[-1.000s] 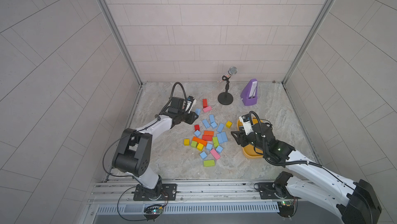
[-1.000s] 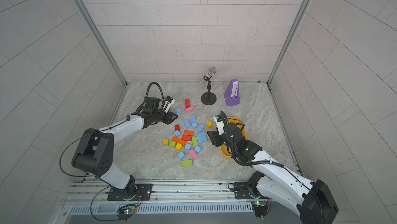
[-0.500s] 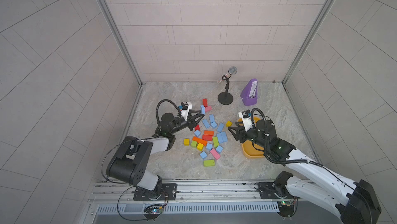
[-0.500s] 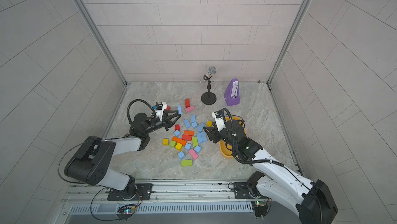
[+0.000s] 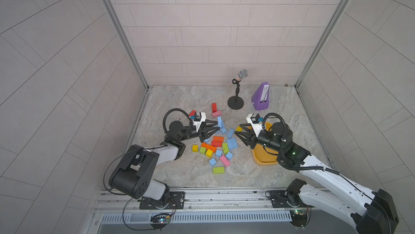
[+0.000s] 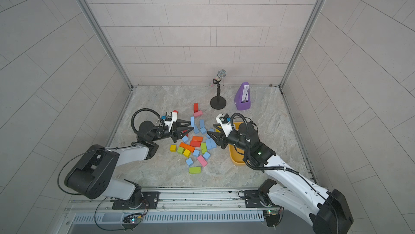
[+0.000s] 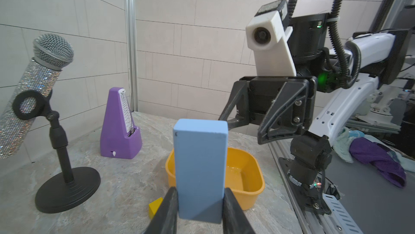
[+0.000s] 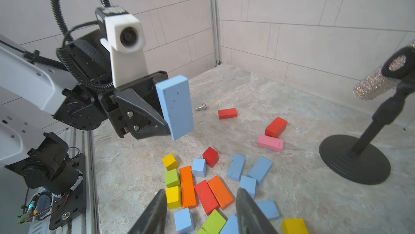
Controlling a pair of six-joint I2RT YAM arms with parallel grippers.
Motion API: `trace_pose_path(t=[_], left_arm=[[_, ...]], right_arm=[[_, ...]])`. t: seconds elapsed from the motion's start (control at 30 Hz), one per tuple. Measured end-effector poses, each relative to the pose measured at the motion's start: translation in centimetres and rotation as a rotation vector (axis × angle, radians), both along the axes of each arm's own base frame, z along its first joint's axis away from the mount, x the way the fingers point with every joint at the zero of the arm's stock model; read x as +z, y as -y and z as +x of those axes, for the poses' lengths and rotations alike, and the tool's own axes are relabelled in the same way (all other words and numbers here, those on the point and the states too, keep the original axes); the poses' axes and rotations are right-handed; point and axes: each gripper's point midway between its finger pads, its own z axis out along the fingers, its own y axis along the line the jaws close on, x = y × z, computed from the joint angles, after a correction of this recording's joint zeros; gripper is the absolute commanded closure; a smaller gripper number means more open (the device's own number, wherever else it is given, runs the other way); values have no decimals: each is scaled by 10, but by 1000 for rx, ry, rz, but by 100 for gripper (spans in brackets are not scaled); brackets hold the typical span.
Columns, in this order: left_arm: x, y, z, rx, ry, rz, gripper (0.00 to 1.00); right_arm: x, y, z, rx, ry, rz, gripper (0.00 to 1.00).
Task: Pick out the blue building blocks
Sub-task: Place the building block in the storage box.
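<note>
My left gripper [image 7: 200, 199] is shut on a long blue building block [image 7: 199, 167], held upright above the floor; the same block [image 5: 219, 121] hangs over the far edge of the pile. Several more blue building blocks [image 5: 232, 143] lie on the floor among red, orange, yellow, green and pink ones, as the right wrist view also shows [image 8: 235, 170]. My right gripper [image 8: 201, 193] is open and empty, hovering over the near right side of the pile [image 5: 237, 129], facing the left gripper [image 6: 190, 125]. The held block [image 8: 175, 107] is a short way ahead of it.
An orange-yellow bin [image 5: 265, 161] sits on the floor under my right arm, empty where visible [image 7: 247, 190]. A microphone on a black stand [image 5: 235, 103] and a purple metronome [image 5: 261, 97] stand at the back. A small metal screw [image 8: 201, 107] lies beyond the pile.
My left arm has swung in from the far left, and its gripper now holds the long blue block off the floor. My right gripper moved from over the bin towards the pile, its jaws narrowing a little.
</note>
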Motion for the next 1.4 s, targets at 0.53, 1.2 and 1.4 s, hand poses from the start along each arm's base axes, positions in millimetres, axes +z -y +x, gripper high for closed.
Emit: trace_pose_path(t=[0.53,1.2,1.4], left_arm=[[7,16,-34,-140,41,0,96],[10,21,-41,-164,1,-8,90],[12,21,-35,-133,-4,-17,43]], right_arm=[[19,-37,-17,298,16,98,43],[22,-58,-12,434,13,91,83],[22,-51,-5,392,4,91,86]])
